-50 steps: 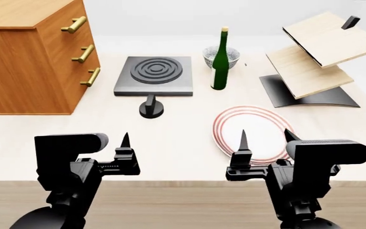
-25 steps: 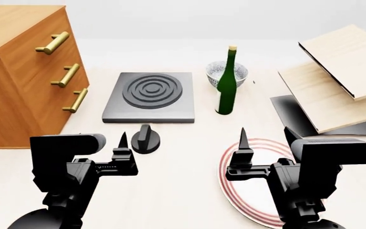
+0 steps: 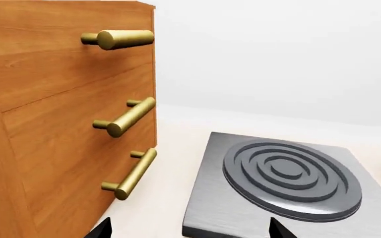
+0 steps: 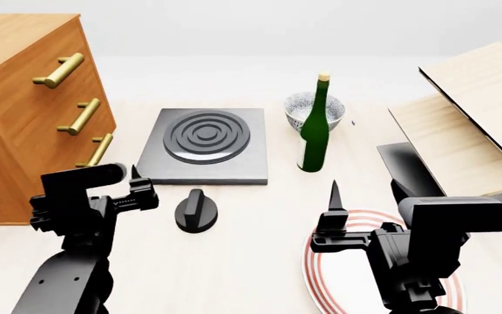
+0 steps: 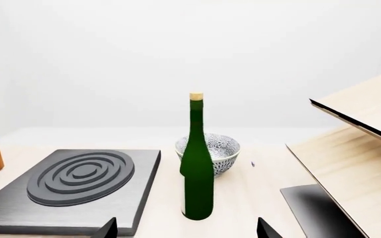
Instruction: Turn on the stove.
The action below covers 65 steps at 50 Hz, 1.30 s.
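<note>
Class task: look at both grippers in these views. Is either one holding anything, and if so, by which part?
Nothing is held. The left gripper and right gripper are both open and empty above the table; the knob stands untouched between them.

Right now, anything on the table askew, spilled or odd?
Nothing spilled or toppled. The green bottle stands upright by the patterned bowl. Nothing odd either: the black knob is the stove's control and sits in its place in front of the stove slab, apart from it. The rack's wooden boards slant, which looks like their design.
</note>
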Motion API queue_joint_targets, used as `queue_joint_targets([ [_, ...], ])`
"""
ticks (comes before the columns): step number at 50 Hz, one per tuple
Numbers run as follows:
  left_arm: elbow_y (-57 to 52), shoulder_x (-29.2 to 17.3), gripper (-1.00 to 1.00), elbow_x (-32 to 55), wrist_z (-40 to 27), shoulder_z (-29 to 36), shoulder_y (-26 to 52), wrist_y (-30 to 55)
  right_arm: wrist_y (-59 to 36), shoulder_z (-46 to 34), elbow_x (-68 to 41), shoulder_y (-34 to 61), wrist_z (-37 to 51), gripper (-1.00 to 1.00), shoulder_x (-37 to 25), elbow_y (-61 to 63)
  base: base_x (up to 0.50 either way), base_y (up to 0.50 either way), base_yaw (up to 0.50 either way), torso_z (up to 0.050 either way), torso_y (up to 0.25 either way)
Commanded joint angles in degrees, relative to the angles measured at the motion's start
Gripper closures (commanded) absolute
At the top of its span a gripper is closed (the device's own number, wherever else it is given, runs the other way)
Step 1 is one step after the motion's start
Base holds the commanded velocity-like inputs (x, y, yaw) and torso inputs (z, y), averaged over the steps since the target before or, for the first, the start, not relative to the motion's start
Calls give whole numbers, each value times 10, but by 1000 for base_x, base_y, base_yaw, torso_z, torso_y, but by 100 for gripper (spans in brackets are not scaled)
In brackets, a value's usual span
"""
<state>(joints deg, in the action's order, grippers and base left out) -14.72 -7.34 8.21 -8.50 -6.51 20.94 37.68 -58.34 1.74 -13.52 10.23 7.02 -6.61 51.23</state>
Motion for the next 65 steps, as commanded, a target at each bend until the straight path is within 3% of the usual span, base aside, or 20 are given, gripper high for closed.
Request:
queue_joint_targets([
  [1, 359, -1, -100, -99, 4, 4, 32, -280, 17, 1, -5, -13, 6, -100, -4, -6, 0, 0, 0, 0, 0],
  [33, 459, 31, -100, -120, -11, 77, 49, -344, 41, 4, -25, -29, 18, -100, -11, -23, 0, 0, 0, 0, 0],
  [47, 589, 49, -100, -116, -23, 109, 103, -409, 49, 14, -35, -36, 21, -100, -17, -28, 0, 0, 0, 0, 0],
  [58, 521, 64, -100, -90, -24, 129, 76, -328, 46, 13, -42, -32, 28, -100, -19, -27, 0, 0, 0, 0, 0],
  [65, 648, 72, -100, -30, -40, 200, 117, -396, 46, 20, -49, -32, 29, -100, -22, -25, 0, 0, 0, 0, 0],
])
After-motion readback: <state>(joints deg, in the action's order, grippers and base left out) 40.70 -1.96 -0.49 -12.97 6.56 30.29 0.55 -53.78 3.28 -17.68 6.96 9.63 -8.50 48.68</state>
